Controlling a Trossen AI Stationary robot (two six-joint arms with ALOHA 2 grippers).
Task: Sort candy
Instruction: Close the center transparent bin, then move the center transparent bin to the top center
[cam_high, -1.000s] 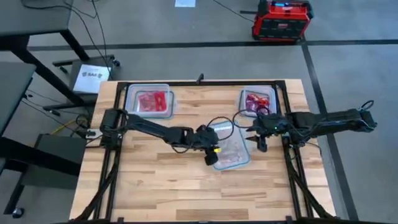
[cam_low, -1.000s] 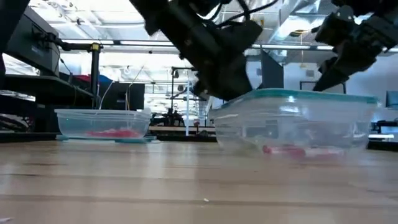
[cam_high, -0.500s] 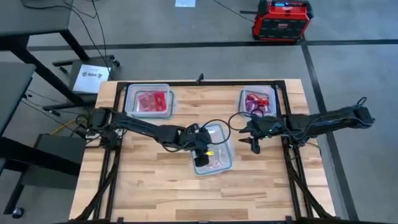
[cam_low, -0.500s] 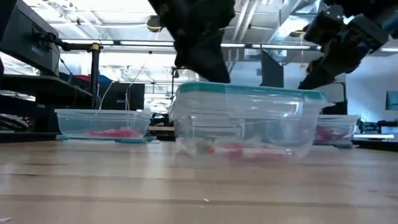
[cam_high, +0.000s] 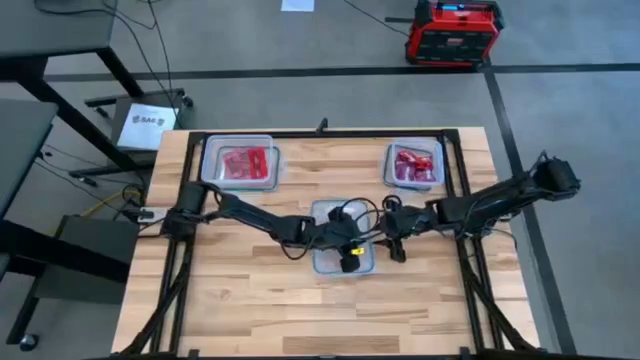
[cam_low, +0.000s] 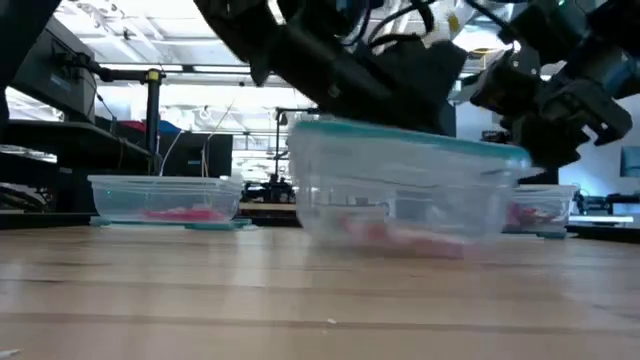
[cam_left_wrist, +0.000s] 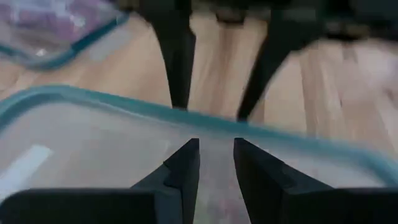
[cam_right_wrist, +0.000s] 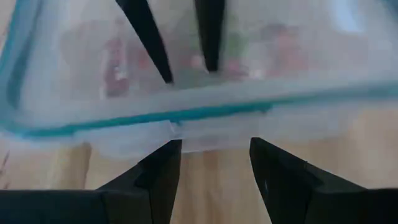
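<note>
A clear container with a teal rim (cam_high: 343, 212) stands at the table's middle. It is tilted in the low view (cam_low: 400, 190), its left side higher, with pink and red candy (cam_low: 400, 236) on its floor. My left gripper (cam_left_wrist: 216, 152) reaches over the container's inside, just short of the right rim (cam_left_wrist: 292, 138). A narrow gap shows between its fingers. My right gripper (cam_right_wrist: 214, 149) is open just outside that right wall (cam_right_wrist: 186, 132), level with it, and shows beside the container in the high view (cam_high: 392, 243). My left gripper's fingers (cam_right_wrist: 208, 37) reach inside the container close to its right wall. I cannot tell whether they touch the wall, the floor or a candy. My right gripper's fingertips (cam_right_wrist: 169, 149) lie right at the lip of the right wall. I cannot tell whether they touch it.
Two more clear containers stand at the far edge: one far left (cam_high: 240, 162) with red candy, one far right (cam_high: 415, 165) with red and pink candy. Bare wood lies near and to both sides of the middle container.
The middle container has slid toward the table's left edge, from right of centre to the centre, and turned square to the table. It was level half a second ago and is tilted now. My left gripper went with it, then shifted toward its right wall. My right gripper followed leftward.
</note>
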